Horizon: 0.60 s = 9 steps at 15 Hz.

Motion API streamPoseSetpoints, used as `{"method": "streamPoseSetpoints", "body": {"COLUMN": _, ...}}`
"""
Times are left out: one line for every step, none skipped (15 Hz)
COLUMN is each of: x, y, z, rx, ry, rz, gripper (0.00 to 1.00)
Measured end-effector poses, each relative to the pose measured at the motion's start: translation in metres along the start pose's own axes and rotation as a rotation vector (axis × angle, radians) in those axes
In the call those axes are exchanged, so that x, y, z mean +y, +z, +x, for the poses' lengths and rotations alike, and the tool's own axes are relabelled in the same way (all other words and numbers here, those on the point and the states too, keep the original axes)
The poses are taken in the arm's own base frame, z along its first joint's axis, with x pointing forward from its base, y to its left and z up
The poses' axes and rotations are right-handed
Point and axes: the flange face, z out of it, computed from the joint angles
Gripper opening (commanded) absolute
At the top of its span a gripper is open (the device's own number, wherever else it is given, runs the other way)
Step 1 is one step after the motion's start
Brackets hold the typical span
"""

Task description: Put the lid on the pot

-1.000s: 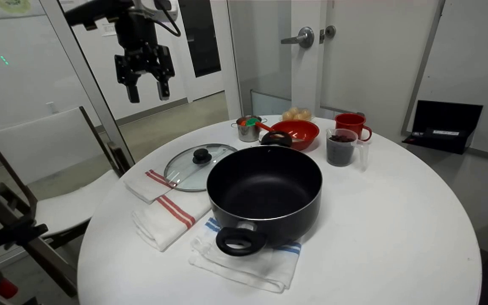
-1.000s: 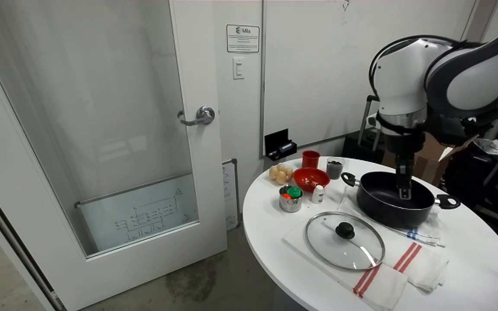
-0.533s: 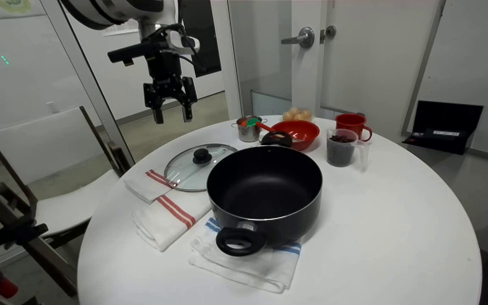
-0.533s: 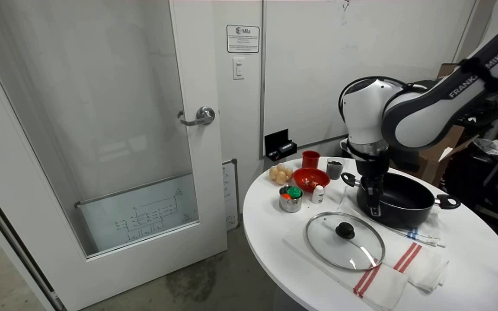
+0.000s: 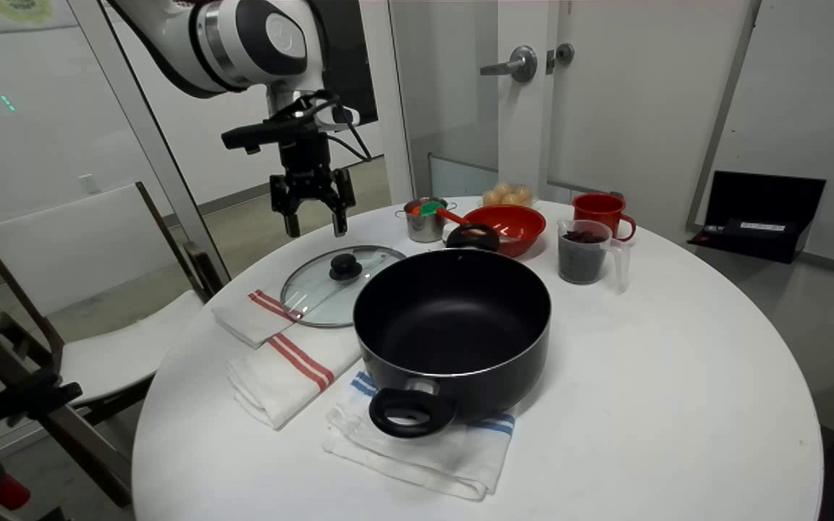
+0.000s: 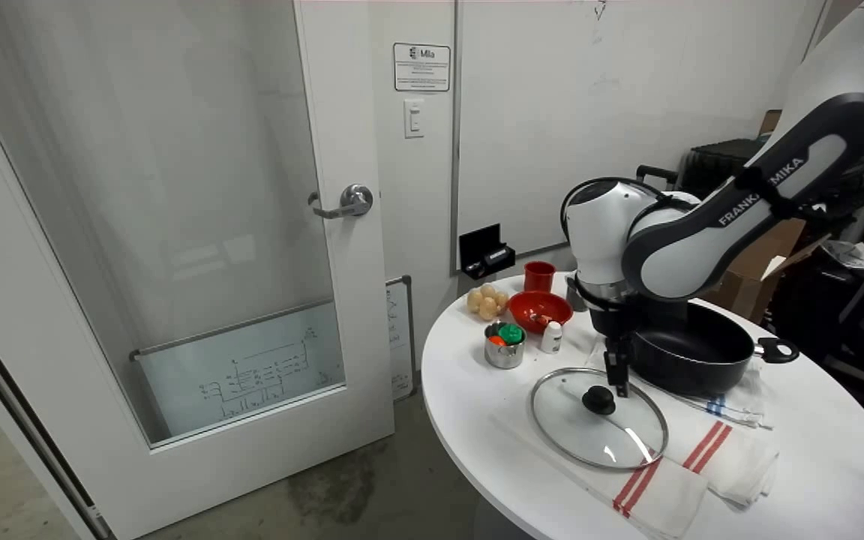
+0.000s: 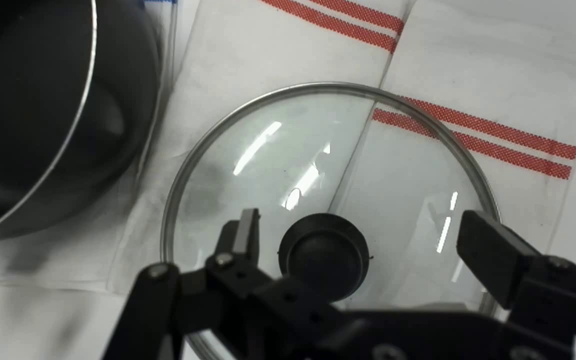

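The clear glass lid [image 5: 337, 293] with a metal rim and dark knob lies on the towels beside the pot; it also shows in an exterior view [image 6: 589, 435] and in the wrist view [image 7: 258, 200]. The wide black pot [image 5: 453, 325] stands to one side, uncovered, with its loop handles out; it shows in an exterior view [image 6: 702, 360] and partly in the wrist view [image 7: 43, 115]. My gripper [image 5: 316, 229] is open and empty above the lid. In the wrist view its fingers [image 7: 360, 225] spread wide, the knob [image 7: 325, 255] lying between them, nearer one finger and partly hidden by the gripper.
Red-striped towels [image 5: 294, 369] lie under the lid, and a blue-striped towel [image 5: 424, 456] under the pot. Behind the pot stand a small steel pot [image 5: 426, 226], a red bowl [image 5: 515, 224], a measuring cup [image 5: 582, 257], a red mug [image 5: 598, 210] and egg-like balls [image 5: 507, 195].
The arm has moved down and across to above the lid. The gripper has stayed open. The lid and pot have not moved.
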Motion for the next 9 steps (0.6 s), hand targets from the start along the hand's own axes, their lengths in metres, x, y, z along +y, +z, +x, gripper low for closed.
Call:
{"method": "streamPoseSetpoints", "body": {"x": -0.001, "y": 0.004, "z": 0.004, "rx": 0.005, "ry": -0.005, "rz": 0.001, "gripper": 1.0}}
{"method": "streamPoseSetpoints", "body": {"x": -0.003, "y": 0.008, "z": 0.007, "rx": 0.008, "ry": -0.011, "rz": 0.001, "gripper": 1.0}}
{"method": "streamPoseSetpoints", "body": {"x": -0.004, "y": 0.011, "z": 0.011, "rx": 0.013, "ry": -0.015, "rz": 0.002, "gripper": 1.0}}
{"method": "streamPoseSetpoints", "body": {"x": -0.005, "y": 0.014, "z": 0.014, "rx": 0.02, "ry": -0.019, "rz": 0.003, "gripper": 1.0}}
{"method": "streamPoseSetpoints", "body": {"x": -0.005, "y": 0.017, "z": 0.017, "rx": 0.028, "ry": -0.021, "rz": 0.004, "gripper": 1.0}}
{"method": "streamPoseSetpoints", "body": {"x": -0.006, "y": 0.02, "z": 0.019, "rx": 0.036, "ry": -0.022, "rz": 0.006, "gripper": 1.0}}
{"method": "streamPoseSetpoints", "body": {"x": -0.006, "y": 0.023, "z": 0.021, "rx": 0.043, "ry": -0.023, "rz": 0.007, "gripper": 1.0}}
{"method": "streamPoseSetpoints", "body": {"x": -0.006, "y": 0.026, "z": 0.023, "rx": 0.049, "ry": -0.023, "rz": 0.008, "gripper": 1.0}}
{"method": "streamPoseSetpoints", "body": {"x": -0.006, "y": 0.028, "z": 0.024, "rx": 0.053, "ry": -0.023, "rz": 0.009, "gripper": 1.0}}
